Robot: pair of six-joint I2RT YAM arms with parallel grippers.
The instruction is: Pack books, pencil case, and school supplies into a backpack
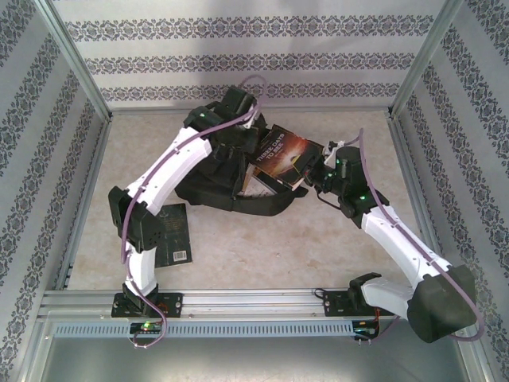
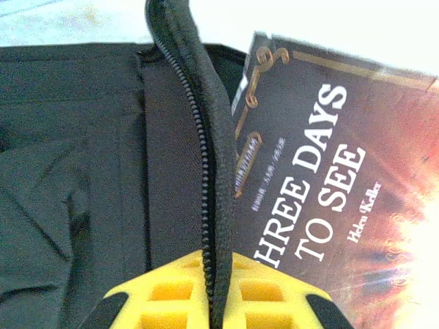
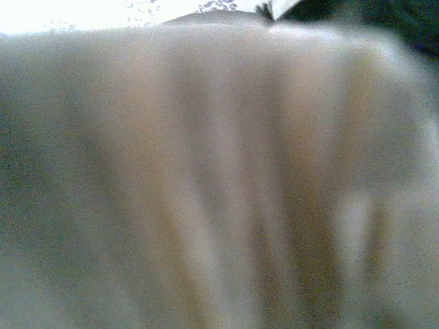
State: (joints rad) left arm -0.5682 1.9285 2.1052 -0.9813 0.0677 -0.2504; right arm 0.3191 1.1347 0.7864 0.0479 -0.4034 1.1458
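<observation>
**Desk:** How far is the packing judged to have been carried?

**Caption:** Well along, it is judged. The backpack (image 1: 203, 189) is pinched by its zip edge (image 2: 199, 137) between the pressed-together fingers of the left hand (image 2: 212, 291). The "Three Days to See" book (image 1: 280, 153) is propped just beside that hand at the opening, not yet inside. A black book (image 1: 172, 233) lies on the table (image 1: 262, 247), well apart from that hand, back by its arm's base.

**Desk:** What cannot be made out?

**Caption:** The right hand (image 1: 322, 171) is set against the propped book's edge, but whether it is spread or pinching cannot be told, as its own view is blurred. Whatever lies inside the backpack, beyond a light-coloured thing showing below the propped book, is hidden.
</observation>
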